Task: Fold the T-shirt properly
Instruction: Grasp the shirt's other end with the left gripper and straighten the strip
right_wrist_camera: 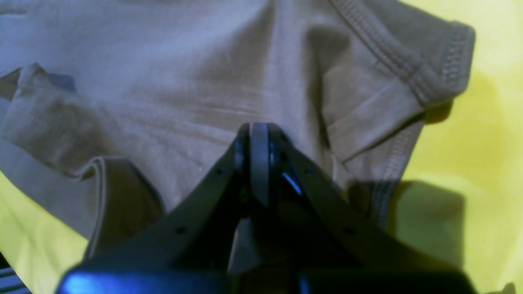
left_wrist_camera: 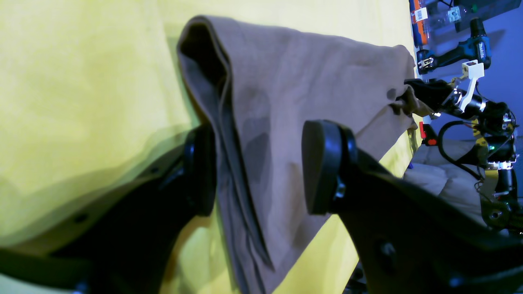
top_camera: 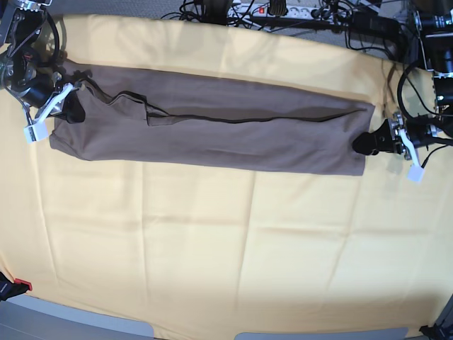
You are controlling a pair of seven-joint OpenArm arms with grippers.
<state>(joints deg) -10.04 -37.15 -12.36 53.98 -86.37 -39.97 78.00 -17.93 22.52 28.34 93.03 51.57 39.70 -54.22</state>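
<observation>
The taupe T-shirt (top_camera: 212, 127) lies folded lengthwise into a long strip across the back of the table. Its sleeve and collar end is on the left in the base view and its hem end on the right. My left gripper (top_camera: 362, 144) is at the hem end. In the left wrist view it (left_wrist_camera: 261, 169) stands open, and the T-shirt's (left_wrist_camera: 306, 73) layered edge runs between its two fingers. My right gripper (right_wrist_camera: 259, 134) is shut, pinching the T-shirt (right_wrist_camera: 163, 81) beside a stitched sleeve. In the base view it (top_camera: 73, 110) sits at the strip's left end.
A pale yellow table cloth (top_camera: 212, 248) covers the whole table. Cables and a power strip (top_camera: 269, 10) run along the back edge. A cordless drill (left_wrist_camera: 470, 49) hangs beyond the table's far side. A small red piece (top_camera: 21, 285) sits at the front left corner.
</observation>
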